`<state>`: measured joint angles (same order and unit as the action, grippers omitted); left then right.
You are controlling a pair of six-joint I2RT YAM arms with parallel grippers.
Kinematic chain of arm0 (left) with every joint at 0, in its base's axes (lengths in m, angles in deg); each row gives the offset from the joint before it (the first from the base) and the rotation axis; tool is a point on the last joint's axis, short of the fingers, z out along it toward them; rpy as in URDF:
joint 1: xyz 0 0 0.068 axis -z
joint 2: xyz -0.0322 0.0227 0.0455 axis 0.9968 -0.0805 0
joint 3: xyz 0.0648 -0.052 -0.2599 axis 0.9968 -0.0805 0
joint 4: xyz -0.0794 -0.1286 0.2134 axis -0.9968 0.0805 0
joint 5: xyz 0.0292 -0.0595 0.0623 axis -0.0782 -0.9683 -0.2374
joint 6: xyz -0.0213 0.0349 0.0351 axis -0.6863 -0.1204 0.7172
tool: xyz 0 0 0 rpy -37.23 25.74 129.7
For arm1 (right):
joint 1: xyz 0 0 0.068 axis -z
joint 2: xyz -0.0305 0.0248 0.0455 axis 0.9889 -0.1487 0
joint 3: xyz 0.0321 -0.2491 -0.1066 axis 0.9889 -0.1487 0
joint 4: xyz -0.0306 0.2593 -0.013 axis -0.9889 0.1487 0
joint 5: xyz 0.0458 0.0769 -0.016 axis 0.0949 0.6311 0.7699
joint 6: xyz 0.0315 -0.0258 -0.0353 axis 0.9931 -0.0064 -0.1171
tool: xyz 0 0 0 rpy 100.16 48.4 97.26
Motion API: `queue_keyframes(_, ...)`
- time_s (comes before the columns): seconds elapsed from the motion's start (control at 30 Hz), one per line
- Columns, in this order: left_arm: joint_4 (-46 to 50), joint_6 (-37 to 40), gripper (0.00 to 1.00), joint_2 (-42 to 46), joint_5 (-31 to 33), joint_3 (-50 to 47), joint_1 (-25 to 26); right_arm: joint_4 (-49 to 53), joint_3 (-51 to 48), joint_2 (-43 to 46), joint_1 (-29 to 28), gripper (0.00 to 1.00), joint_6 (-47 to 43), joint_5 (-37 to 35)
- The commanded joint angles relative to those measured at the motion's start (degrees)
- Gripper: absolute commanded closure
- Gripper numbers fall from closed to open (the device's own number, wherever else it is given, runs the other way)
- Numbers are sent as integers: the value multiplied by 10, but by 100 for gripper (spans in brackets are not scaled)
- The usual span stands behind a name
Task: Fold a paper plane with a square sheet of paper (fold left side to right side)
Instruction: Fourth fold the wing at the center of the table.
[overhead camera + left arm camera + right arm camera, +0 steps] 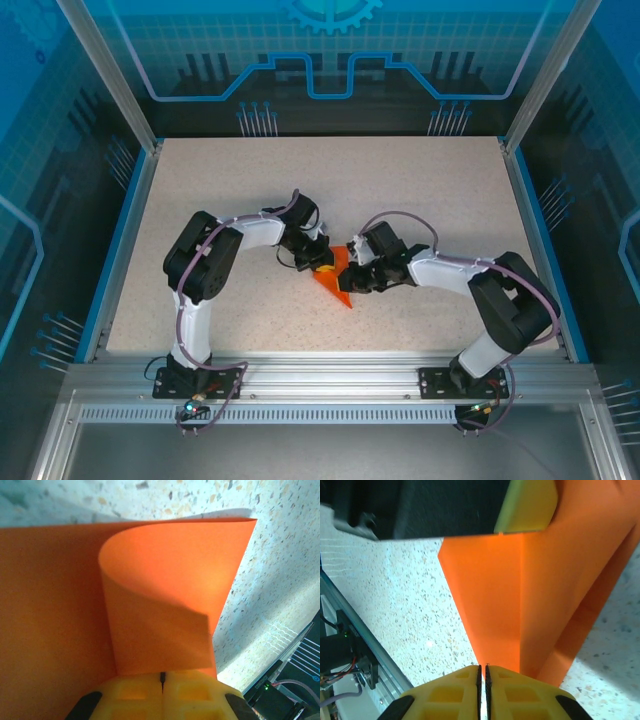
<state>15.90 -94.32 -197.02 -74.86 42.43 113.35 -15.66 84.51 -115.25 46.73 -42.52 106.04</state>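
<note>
The orange square sheet of paper [337, 283] lies creased and pointed on the table between both grippers. In the left wrist view one flap of the paper [165, 605] curls over the flat layer. The flap's near edge lies across the tips of my left gripper [163, 675] [322, 266], whose jaws are shut, and I see no paper between them. In the right wrist view the paper [500, 605] has a straight crease, and its left edge runs down to my right gripper [482, 667] [355, 280], open to a narrow gap. A left gripper finger [525, 505] rests over the paper's far end.
The speckled table [400, 190] stretches wide behind and beside the arms. An aluminium frame rail [330, 375] runs along the near edge with the arm bases on it. Blue side rails [122, 250] and glass walls bound the table.
</note>
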Motion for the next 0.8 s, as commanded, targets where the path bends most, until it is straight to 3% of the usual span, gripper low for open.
queue_keyframes(0.0, 52, 6, 100, -25, 40, -31, 5, -21, -3, -16, -11, 87, 16, 27)
queue_keyframes(0.77, 60, 9, 100, -27, 46, -26, 6, 32, -8, -60, -28, 87, -3, -8)
